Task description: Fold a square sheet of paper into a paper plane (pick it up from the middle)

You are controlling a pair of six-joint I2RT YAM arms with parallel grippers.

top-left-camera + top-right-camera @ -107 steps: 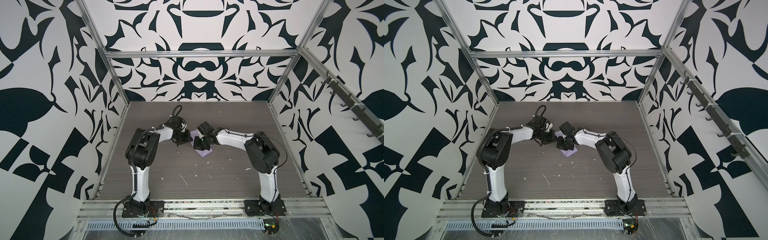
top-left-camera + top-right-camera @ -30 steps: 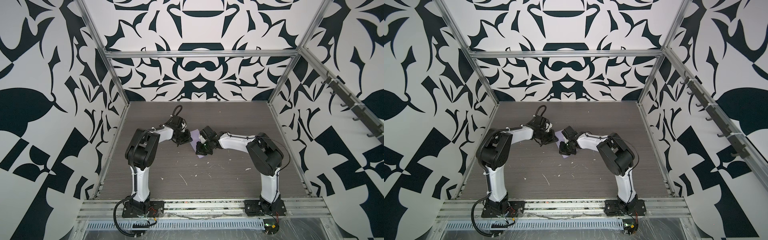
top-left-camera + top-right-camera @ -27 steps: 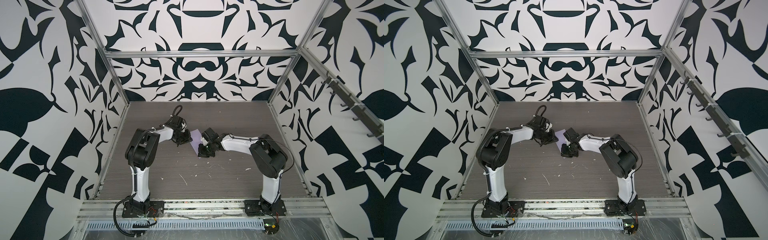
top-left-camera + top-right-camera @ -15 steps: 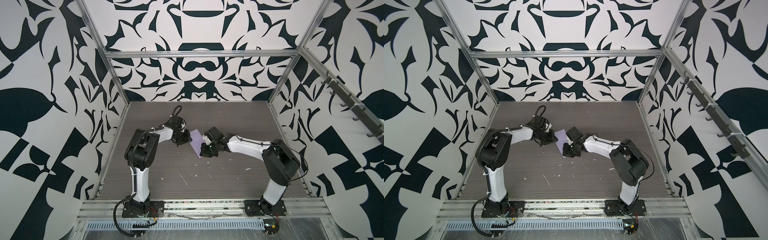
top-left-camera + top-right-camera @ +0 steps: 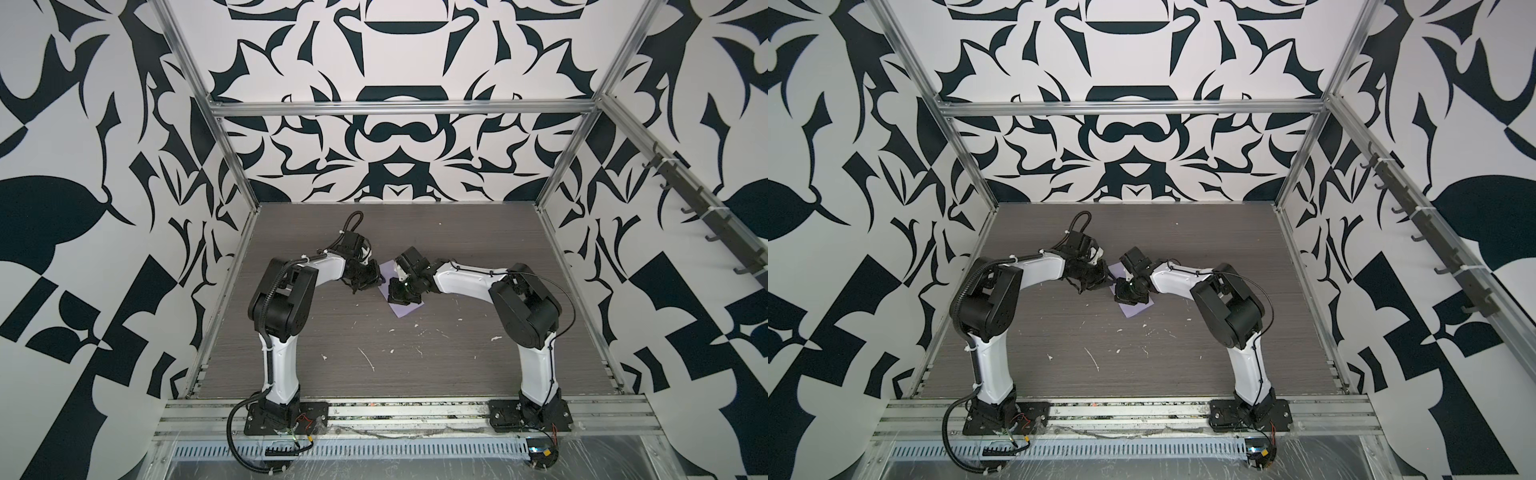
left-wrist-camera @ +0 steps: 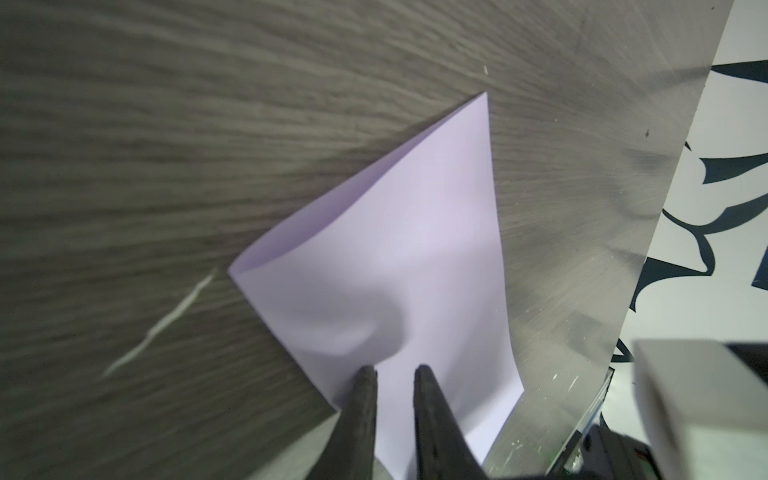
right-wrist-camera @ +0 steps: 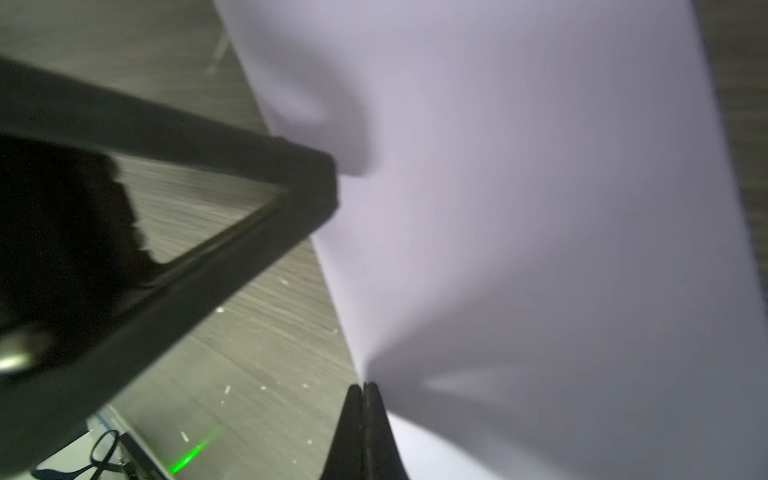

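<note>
My right pincer (image 7: 365, 388) pinches an edge of the square sheet of paper (image 6: 415, 249), puckering it. My left pincer (image 6: 392, 372) stands slightly spread, tips on the sheet. Sheet lies loosely doubled over, mid-tabletop (image 6: 166, 124).

I run this from afar, and it is plainly a robotics lab cell; an aluminium frame (image 5: 399, 109) boxes it in; black-and-white patterned panels (image 5: 399, 54) line every wall; two white-and-black arms (image 5: 278, 365) are bolted to a slotted metal rail (image 5: 399, 409) at the front of a grey wood-grain tabletop (image 5: 415, 374); loose cables (image 5: 230, 428) trail by the bases (image 5: 286, 417); a row of hooks (image 5: 717, 218) runs along one side wall.
</note>
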